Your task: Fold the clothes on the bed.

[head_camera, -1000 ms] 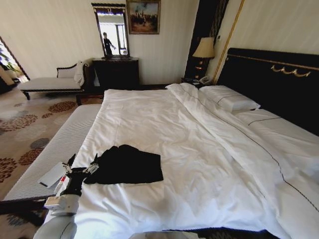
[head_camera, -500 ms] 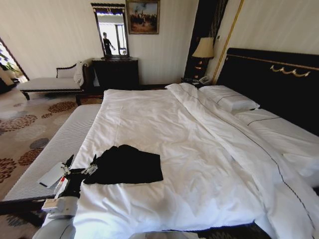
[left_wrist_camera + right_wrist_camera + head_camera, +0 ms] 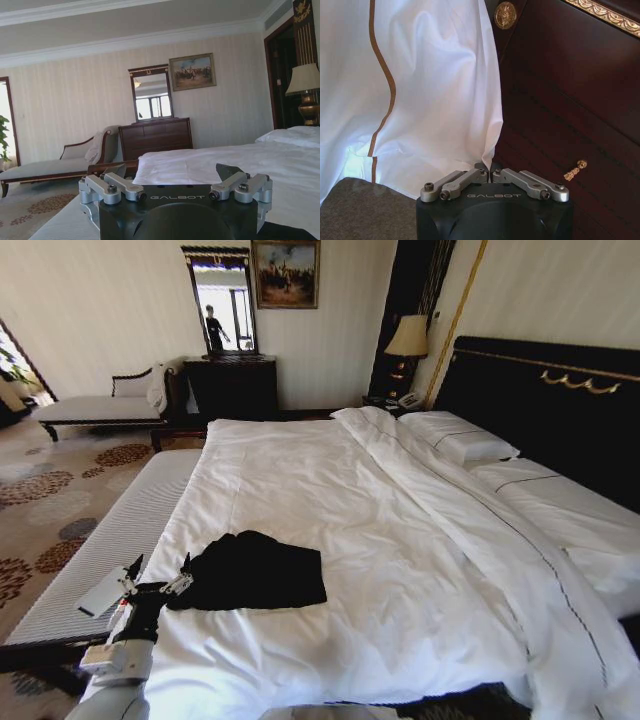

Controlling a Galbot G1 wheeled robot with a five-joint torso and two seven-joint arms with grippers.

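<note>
The clothes, a black T-shirt (image 3: 255,570), lie crumpled on the white duvet of the bed (image 3: 330,480), near its front left corner. My left gripper (image 3: 160,575) is open at the shirt's left edge, one finger close to the fabric, with nothing held. In the left wrist view the left gripper (image 3: 172,180) has its fingers spread wide, facing along the bed. In the right wrist view my right gripper (image 3: 487,176) is shut on the edge of the hanging white sheet (image 3: 420,90) with brown trim, beside a dark wood panel (image 3: 560,100).
A padded bench (image 3: 110,540) runs along the bed's left side with a white card (image 3: 102,590) on it. Pillows (image 3: 460,435) and the dark headboard (image 3: 550,400) are at the right. A chaise (image 3: 100,405), a dresser (image 3: 235,385) and a lamp (image 3: 410,340) stand behind.
My left arm has slipped slightly lower and left, staying open beside the shirt. The duvet's near right edge now hangs lower, with more dark floor showing.
</note>
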